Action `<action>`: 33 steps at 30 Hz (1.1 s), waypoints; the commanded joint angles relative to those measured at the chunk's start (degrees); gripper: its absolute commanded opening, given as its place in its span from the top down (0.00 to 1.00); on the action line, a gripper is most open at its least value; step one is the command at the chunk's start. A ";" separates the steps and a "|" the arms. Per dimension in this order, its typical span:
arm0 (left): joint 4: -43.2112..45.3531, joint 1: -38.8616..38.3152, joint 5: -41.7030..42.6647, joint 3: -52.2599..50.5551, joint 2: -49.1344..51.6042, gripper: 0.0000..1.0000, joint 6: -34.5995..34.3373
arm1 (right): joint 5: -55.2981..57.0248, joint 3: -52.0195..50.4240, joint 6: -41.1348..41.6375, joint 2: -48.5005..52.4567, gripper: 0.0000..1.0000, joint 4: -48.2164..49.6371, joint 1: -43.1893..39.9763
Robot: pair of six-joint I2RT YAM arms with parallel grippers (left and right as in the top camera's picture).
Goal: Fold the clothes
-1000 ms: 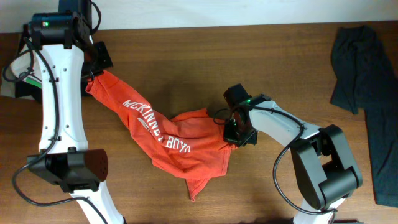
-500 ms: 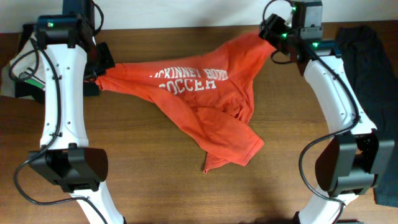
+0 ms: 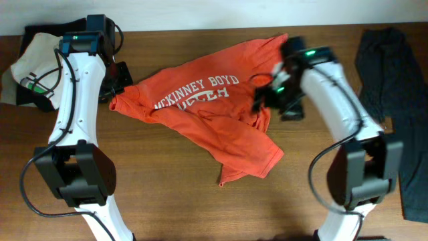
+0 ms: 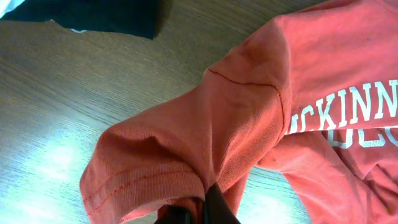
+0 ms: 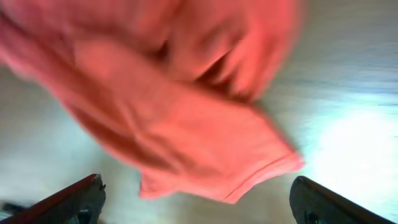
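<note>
Overhead: the shirt (image 3: 214, 114) lies crumpled on the table (image 3: 167, 201), stretching from the left gripper (image 3: 116, 98), clamped on one sleeve, toward the right gripper (image 3: 269, 100), which hovers over its far edge, jaws wide and empty.

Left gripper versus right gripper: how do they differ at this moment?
The left gripper has its jaws shut on a sleeve of the red-orange T-shirt; the right gripper has its jaws wide open and holds nothing. The left gripper sits at the shirt's left end, the right gripper over its right side. The left wrist view is sharp, the right wrist view blurred. Both are at the same shirt.
</note>
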 commanded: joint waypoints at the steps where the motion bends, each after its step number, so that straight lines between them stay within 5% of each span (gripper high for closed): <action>1: -0.17 0.04 0.44 -0.09 0.39 0.99 -0.74 | 5.51 -5.35 -0.85 -1.18 0.01 -0.09 8.83; 7: -0.33 0.04 0.44 -0.09 0.39 0.99 -0.74 | 16.59 -11.17 10.86 -1.18 0.01 2.78 21.11; 17: -0.72 0.04 0.44 -0.09 0.39 0.99 -0.74 | 18.75 -19.67 10.86 -0.66 0.04 11.47 23.76; 26: -0.74 0.04 0.42 -0.09 0.39 0.99 -0.74 | 19.80 -21.94 11.61 -0.63 0.92 14.86 23.65; 33: -0.72 0.04 0.39 -0.09 0.39 0.99 -0.74 | 23.04 -18.73 14.56 -1.79 0.96 12.68 21.88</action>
